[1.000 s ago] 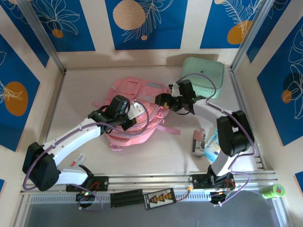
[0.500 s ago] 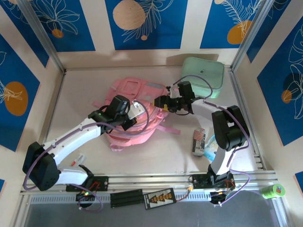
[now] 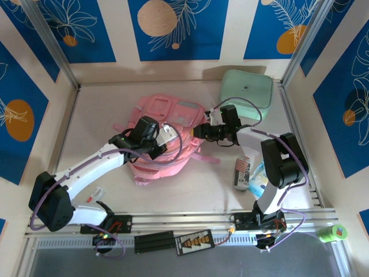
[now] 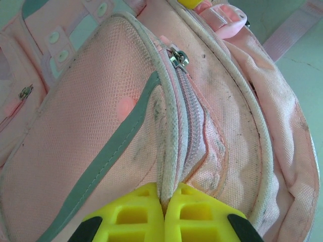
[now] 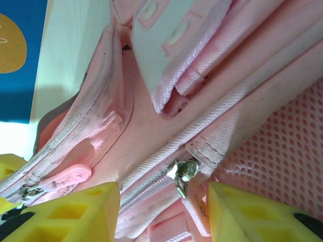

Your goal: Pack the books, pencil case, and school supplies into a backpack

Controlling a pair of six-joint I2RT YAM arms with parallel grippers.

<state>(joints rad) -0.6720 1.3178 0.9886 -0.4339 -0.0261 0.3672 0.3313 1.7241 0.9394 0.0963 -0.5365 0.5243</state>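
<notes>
The pale table (image 3: 98, 115) sits inside blue floral panels (image 3: 173, 29), with the pink backpack (image 3: 167, 109) lying flat at its centre. The left gripper (image 4: 164, 201) is clenched on the backpack's piped seam (image 4: 169, 126), probably to anchor the fabric. The right gripper (image 5: 161, 201) has its jaws parted with a zipper slider (image 5: 182, 174) between them, apparently ready to open the zip.

Backpack (image 3: 167, 111): soft light-pink fabric w/ grey-green trim, laid flat approx. mid-table (image 3: 104, 115), set at a diagonal, straps trailed out to the right. Front pocket (image 4: 101, 126) is edged w/ whitish piping, scuffed & dirt-marked; its zip is seen shut over the visible stretch, metal pull (image 4: 177, 58) at the top. By the mesh panel (image 5: 282, 141), a 2nd metal pull (image 5: 184, 174) & pink tab (image 5: 68, 179) are seen.
</notes>
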